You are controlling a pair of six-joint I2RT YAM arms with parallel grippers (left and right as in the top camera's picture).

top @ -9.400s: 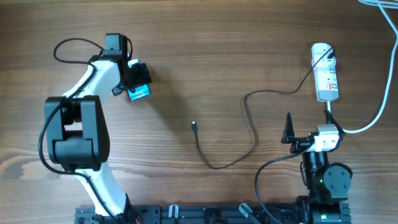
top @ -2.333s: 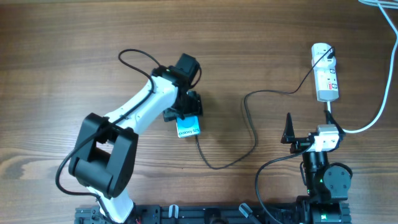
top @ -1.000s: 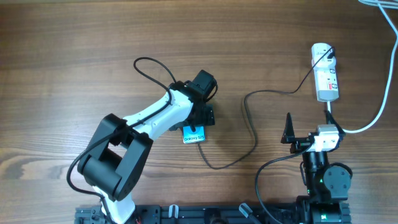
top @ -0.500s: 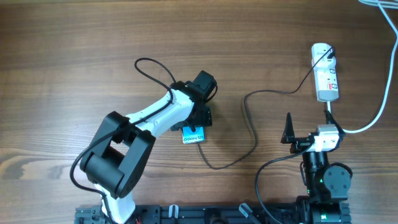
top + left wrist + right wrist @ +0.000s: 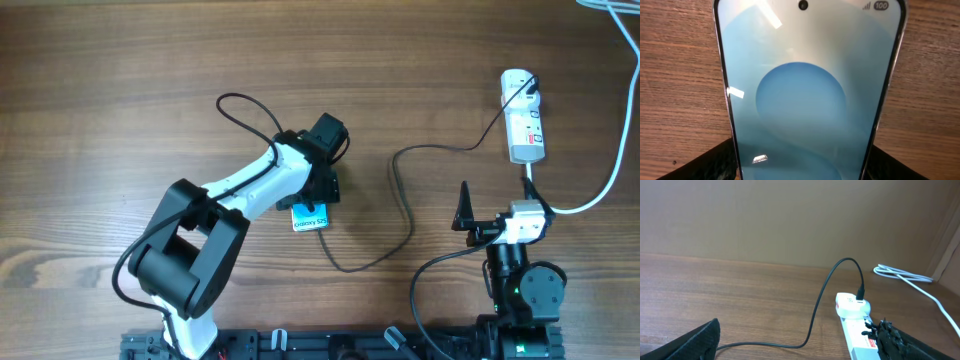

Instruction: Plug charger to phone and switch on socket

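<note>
The phone [image 5: 311, 217], its screen glowing teal, lies on the table's middle and fills the left wrist view [image 5: 805, 95]. My left gripper [image 5: 322, 192] stands over it, shut on the phone, with a dark finger against each long edge [image 5: 705, 162]. The charger's black cable [image 5: 408, 215] loops from the socket [image 5: 523, 125] down to the phone's near corner. Its connector is hidden there. My right gripper [image 5: 802, 347] is open, raised above the table in front of the socket [image 5: 862, 335]. The charger's plug [image 5: 860, 291] sits in the socket's far end.
The socket's thick white cord [image 5: 605, 175] curves off to the right and back, also seen as the white cord [image 5: 905, 275] in the right wrist view. The right arm's base [image 5: 520, 285] stands at the front right, the left arm's base [image 5: 238, 343] at the front left.
Earlier my left arm carried the phone from the far left to the middle. In the last second its jaws narrowed onto the phone, which shifted slightly left. The right arm has not moved.
</note>
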